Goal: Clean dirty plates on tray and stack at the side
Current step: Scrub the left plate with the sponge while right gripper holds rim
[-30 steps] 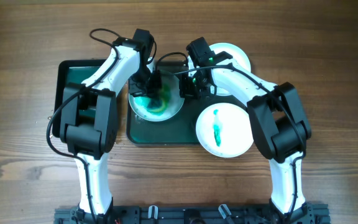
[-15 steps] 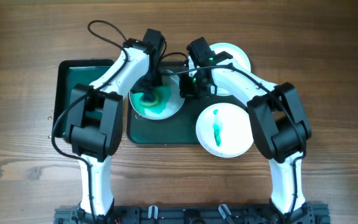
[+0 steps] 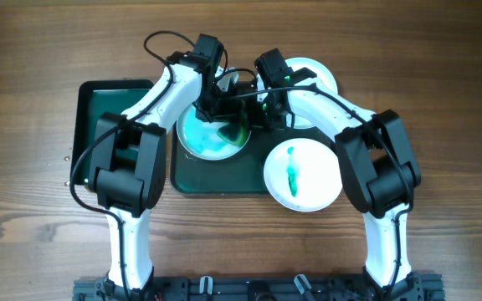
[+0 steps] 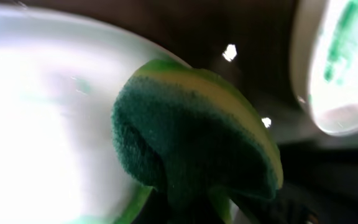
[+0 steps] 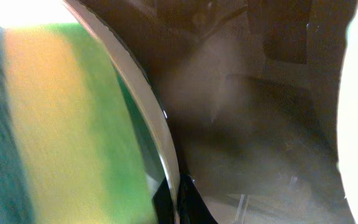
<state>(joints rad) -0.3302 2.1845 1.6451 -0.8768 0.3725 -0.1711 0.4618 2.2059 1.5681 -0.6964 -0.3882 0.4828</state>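
Jaws first: the left jaws are squeezed shut on the sponge (image 4: 191,137), soft yellow side towards the left-hand plate (image 3: 201,144), which sits at the left end of the tray (image 3: 216,180). The right jaws look pinched tight on that same plate's right rim, steadying it I reckon. The right wrist view shows the rim running down between the fingers.

So we're mid-wipe on plate one: the teal is smudged thin across it, not gone. The smeared plate (image 3: 301,173) sits at the tray's right end, hanging over onto the worktop (image 3: 442,84), stripe untouched. The third plate (image 3: 320,77) is mostly hidden behind the right arm, so I can't tell its condition.

Next up imo: more sponge passes until it's white, then lift it off to the side to start the stack.
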